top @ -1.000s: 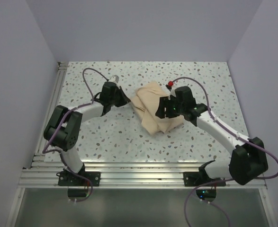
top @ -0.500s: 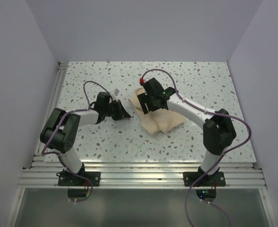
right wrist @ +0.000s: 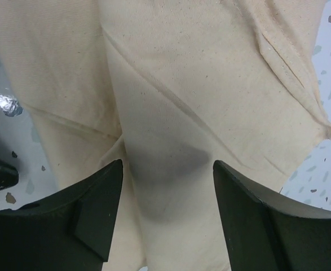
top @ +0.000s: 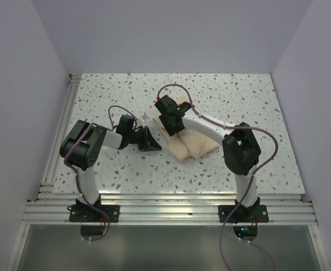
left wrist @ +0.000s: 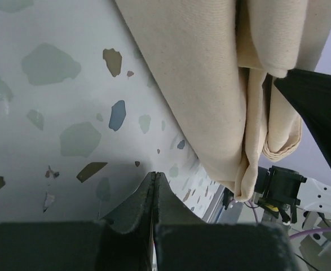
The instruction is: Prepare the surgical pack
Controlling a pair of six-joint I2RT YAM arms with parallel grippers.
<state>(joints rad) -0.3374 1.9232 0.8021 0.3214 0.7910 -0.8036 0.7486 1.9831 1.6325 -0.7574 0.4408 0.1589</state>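
Because the cloth bundle (top: 194,144) is looking soft, light and floppy, a pinch on a folded hem is looking safest. It is lying under the right gripper's (right wrist: 166,169) parted jaws. The left gripper (left wrist: 154,183), jaws pressed together, is pointing just beside its edge, crowding that side over the speckled table (left wrist: 52,113).

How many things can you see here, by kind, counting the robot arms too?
Folded tan cloth bundle: 1
Black-and-white robot arms: 2 (left arm, right arm)
Speckled tabletop: 1
Total: 4
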